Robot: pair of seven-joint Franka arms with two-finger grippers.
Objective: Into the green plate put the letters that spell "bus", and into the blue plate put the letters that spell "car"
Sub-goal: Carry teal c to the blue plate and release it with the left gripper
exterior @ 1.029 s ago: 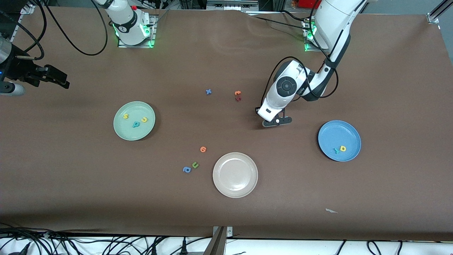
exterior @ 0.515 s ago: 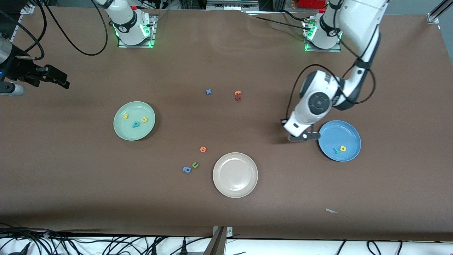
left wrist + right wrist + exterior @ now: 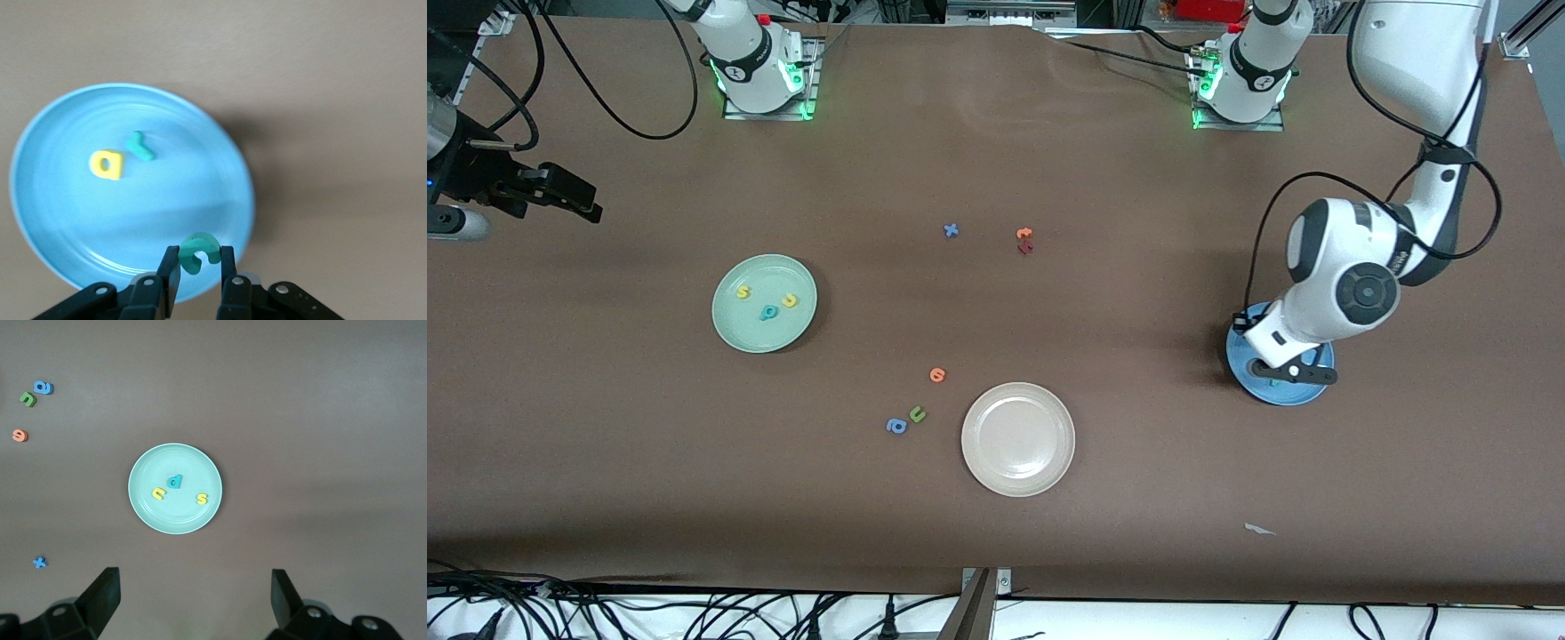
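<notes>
— Over the blue plate (image 3: 1240,338)'s rim, the left gripper (image 3: 200,267) pinches the teal c (image 3: 199,252); a (image 3: 107,164) and r (image 3: 141,146) lie inside. Released here, it could bounce onto the worktop (image 3: 1138,498).

— And b, u, s rest in the green plate (image 3: 734,333), the right gripper (image 3: 193,600) waiting above, jaws wide.

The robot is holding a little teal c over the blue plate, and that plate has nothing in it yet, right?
Not quite. The left gripper does hold the teal c over the blue plate, but the plate isn't empty. The left wrist view shows a yellow a and a teal r already lying in it.
</notes>
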